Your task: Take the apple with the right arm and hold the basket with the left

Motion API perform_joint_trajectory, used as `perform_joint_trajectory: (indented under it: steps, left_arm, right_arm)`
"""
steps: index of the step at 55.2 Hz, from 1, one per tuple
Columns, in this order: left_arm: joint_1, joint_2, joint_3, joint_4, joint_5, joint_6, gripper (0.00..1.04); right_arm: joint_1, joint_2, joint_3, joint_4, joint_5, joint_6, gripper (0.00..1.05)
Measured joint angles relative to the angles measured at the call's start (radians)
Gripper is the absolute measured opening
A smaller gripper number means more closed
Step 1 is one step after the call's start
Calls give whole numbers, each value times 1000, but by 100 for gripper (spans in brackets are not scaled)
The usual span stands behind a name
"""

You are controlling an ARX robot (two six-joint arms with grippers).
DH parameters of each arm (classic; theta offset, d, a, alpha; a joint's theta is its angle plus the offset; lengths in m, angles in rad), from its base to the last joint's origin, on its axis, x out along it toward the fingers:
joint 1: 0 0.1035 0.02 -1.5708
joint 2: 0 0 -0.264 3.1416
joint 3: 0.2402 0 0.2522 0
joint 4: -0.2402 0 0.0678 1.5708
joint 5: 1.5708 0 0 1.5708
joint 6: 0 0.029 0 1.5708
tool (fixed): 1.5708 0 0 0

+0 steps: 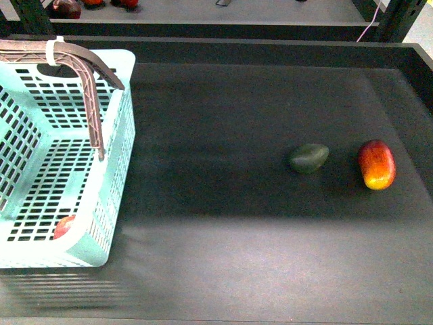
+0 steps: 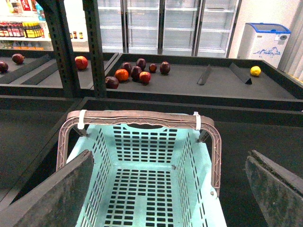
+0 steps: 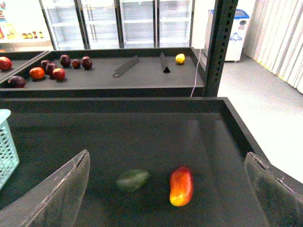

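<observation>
The turquoise basket stands at the table's left, its grey-brown handles raised. A red round fruit, seemingly the apple, shows through the lattice, inside the basket at its near right corner. Neither arm shows in the front view. My left gripper is open and empty above the basket, its fingers spread over the near end; the apple is hidden there. My right gripper is open and empty above the table, over the two oval fruits. A corner of the basket shows in the right wrist view.
A dark green oval fruit and a red-yellow oval fruit lie on the dark table's right side; both show in the right wrist view. The table has raised edges. A shelf with several fruits stands behind, with dark uprights.
</observation>
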Motion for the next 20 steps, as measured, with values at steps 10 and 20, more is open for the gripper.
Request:
perform_joint_trajectory:
  steps: [10, 20]
  left_arm:
    - [0, 0, 0, 0, 0, 0, 98]
    - [0, 0, 0, 0, 0, 0, 98]
  right_arm:
    - [0, 0, 0, 0, 0, 0, 96]
    - [0, 0, 0, 0, 0, 0, 96]
